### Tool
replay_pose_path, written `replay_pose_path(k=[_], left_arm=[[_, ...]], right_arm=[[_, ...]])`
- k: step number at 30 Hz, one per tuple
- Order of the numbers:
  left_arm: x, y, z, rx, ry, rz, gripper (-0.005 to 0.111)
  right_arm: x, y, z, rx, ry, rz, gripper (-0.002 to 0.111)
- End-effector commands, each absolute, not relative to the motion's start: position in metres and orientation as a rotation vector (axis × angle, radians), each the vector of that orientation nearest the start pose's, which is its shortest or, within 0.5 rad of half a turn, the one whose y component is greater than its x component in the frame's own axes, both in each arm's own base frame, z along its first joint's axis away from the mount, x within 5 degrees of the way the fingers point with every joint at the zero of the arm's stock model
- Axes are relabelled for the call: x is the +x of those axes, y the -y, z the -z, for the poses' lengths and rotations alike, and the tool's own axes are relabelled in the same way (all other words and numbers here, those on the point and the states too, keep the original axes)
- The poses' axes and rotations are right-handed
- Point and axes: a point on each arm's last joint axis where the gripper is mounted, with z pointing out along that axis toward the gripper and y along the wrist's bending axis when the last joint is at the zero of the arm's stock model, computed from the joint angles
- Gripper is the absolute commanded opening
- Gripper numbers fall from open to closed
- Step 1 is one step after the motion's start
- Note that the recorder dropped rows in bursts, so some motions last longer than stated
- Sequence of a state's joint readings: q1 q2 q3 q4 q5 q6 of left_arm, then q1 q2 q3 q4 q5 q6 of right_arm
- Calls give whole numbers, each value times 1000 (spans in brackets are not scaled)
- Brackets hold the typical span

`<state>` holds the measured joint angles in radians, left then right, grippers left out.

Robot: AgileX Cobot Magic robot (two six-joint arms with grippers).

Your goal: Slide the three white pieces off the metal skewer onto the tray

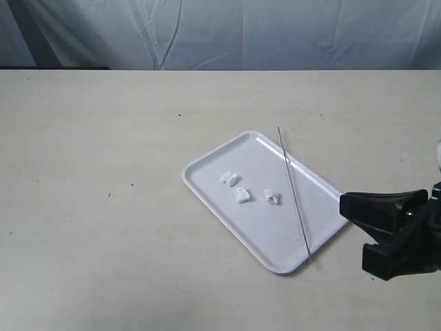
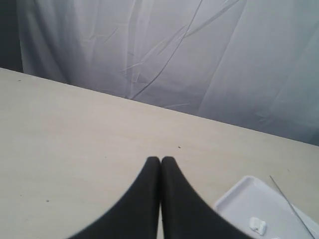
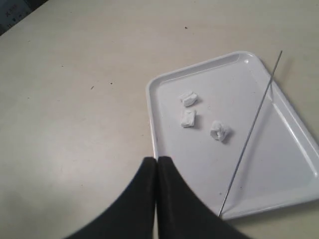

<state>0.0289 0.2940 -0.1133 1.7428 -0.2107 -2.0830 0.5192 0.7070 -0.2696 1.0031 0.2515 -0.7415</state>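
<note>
The flat white rectangular plastic tray (image 1: 265,234) is set right of centre on the pale tabletop (image 1: 103,207). The three small white soft pieces (image 1: 240,195) are laid on its left half. The thin straight metal skewer (image 1: 294,195) is laid across it, right of them.

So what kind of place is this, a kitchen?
Probably a robot lab workbench, not a kitchen: a plain beige table, a white sheet hung behind it, and the robot's black right gripper beside the tray.
</note>
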Motion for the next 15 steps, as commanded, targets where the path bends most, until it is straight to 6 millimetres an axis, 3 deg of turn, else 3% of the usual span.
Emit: replay_pose_path(k=[1,11,15], left_arm=[[80,19,-228,-162,-1701,453,0],[80,18,-227,-158,-1704,439,0],[76,18,-222,-141,-1695,429,0]], right_arm=[[103,-82,-227,-449,-2082,-686,-1],[103,-82,-228,-448,-2075,-683,-1],[116,-72,-237,-306,-1965,-548,-1]])
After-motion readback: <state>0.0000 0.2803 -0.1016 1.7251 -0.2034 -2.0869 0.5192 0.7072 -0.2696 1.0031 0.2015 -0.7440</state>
